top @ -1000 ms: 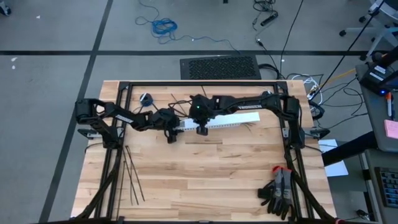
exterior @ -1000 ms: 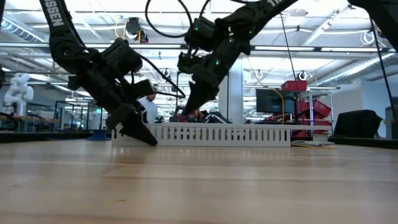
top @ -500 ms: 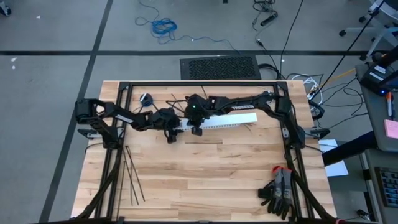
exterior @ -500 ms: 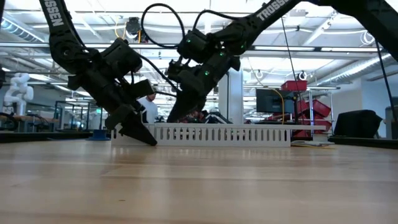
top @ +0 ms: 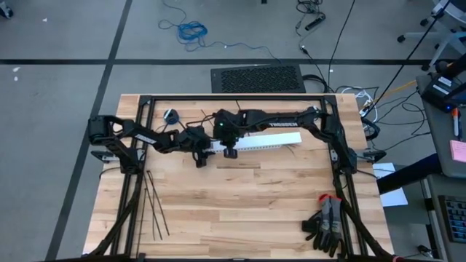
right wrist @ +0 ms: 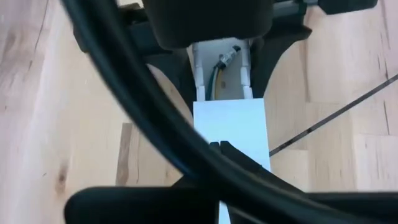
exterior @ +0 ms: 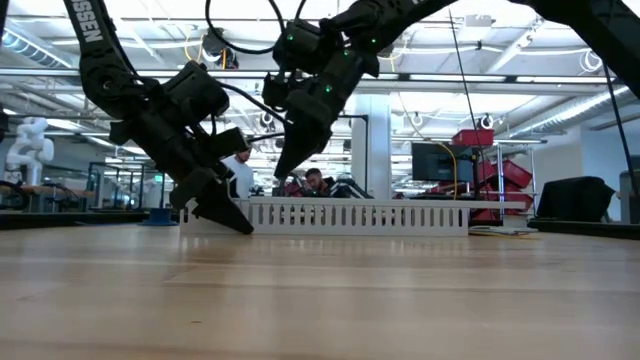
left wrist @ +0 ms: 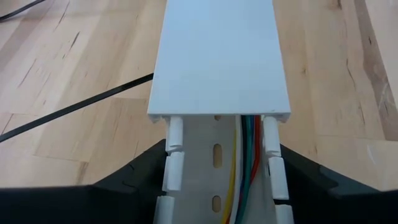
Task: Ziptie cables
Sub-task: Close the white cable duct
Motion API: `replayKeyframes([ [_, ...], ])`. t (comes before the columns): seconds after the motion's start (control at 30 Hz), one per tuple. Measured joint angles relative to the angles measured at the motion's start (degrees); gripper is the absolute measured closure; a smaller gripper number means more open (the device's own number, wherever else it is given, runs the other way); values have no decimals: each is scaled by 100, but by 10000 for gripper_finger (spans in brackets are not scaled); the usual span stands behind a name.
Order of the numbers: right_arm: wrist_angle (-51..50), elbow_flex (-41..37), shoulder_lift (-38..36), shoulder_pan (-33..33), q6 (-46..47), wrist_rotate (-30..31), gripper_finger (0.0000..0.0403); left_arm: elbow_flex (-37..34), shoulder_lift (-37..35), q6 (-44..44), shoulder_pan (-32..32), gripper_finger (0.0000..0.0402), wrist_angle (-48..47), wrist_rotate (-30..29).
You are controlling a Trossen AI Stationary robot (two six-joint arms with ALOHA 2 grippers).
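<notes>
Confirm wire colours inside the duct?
Yellow, green and red wires, clearest in the left wrist view.

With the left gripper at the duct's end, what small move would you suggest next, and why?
Probably press the shut right gripper down onto the lid and slide it on: wires show beyond it, and the left gripper braces the duct.

Two black jointed arms on a black tube frame, white TROSSEN lettering on the links, green status lights near the right wrist, looping black leads, dark tapered pincer fingers [left wrist: 124,186]
</notes>
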Motion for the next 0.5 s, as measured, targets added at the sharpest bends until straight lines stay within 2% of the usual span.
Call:
replayKeyframes([
  [0.23, 14, 6, 144, -129, -45, -18, 403, 2, 0, -16, 0, 175, -4, 2],
  [0.33, 344, 6, 365, -165, -85, -53, 403, 2, 0, -26, 0, 175, -4, 2],
  [0.5, 950, 38, 673, -209, -126, -488, 403, -3, 0, -82, 0, 175, -15, 3],
])
